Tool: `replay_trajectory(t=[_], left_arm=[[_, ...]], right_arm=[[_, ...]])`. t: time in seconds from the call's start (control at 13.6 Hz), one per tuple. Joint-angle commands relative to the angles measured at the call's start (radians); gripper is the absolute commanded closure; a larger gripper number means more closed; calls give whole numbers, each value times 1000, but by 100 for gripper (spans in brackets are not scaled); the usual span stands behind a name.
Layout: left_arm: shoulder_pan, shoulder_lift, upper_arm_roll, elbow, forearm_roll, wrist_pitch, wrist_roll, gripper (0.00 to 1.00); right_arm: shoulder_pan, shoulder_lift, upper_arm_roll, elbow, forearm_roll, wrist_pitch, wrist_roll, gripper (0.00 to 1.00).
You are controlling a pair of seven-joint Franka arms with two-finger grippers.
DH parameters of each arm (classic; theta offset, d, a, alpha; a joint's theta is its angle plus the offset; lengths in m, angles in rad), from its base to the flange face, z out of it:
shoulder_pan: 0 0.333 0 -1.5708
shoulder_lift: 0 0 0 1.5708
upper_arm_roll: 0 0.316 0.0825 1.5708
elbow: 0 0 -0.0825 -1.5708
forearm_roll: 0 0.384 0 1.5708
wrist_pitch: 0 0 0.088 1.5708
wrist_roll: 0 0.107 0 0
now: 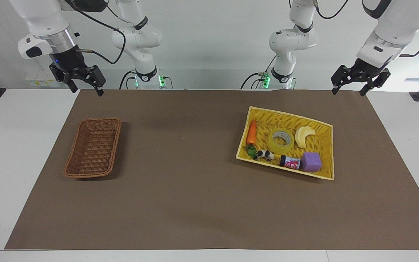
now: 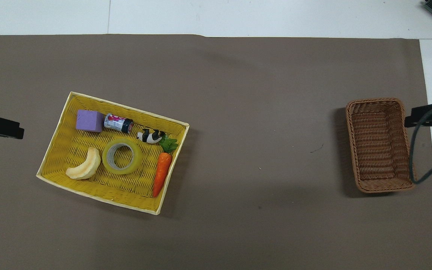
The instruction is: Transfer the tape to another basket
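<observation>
1. Tape (image 2: 122, 156) lies flat in the yellow basket (image 2: 56, 144), with the banana (image 2: 84, 169) at its 9 o'clock and the carrot (image 2: 162, 173) at 3 in my overhead view.
2. Brown wicker basket (image 2: 379, 144) sits well apart at 3 o'clock, toward the right arm's end.
3. I see the left gripper (image 1: 351, 90) and right gripper (image 1: 87, 90) raised, jaws spread, grasping nothing.

No text can be read; printing in red and white is seen on the small can (image 2: 118, 123), but no letters can be made out.
</observation>
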Motion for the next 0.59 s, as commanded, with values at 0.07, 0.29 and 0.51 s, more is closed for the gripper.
replay_trajectory(t=[0.07, 0.29, 0.51], left_arm=[[7, -7, -2, 6, 13, -14, -2, 0], [4, -9, -4, 2, 13, -8, -5, 0], [-2, -12, -4, -33, 13, 10, 6, 0]], right_arm=[[1, -9, -4, -11, 7, 10, -17, 0], [3, -7, -4, -11, 7, 10, -17, 0], [1, -7, -4, -11, 7, 10, -17, 0]])
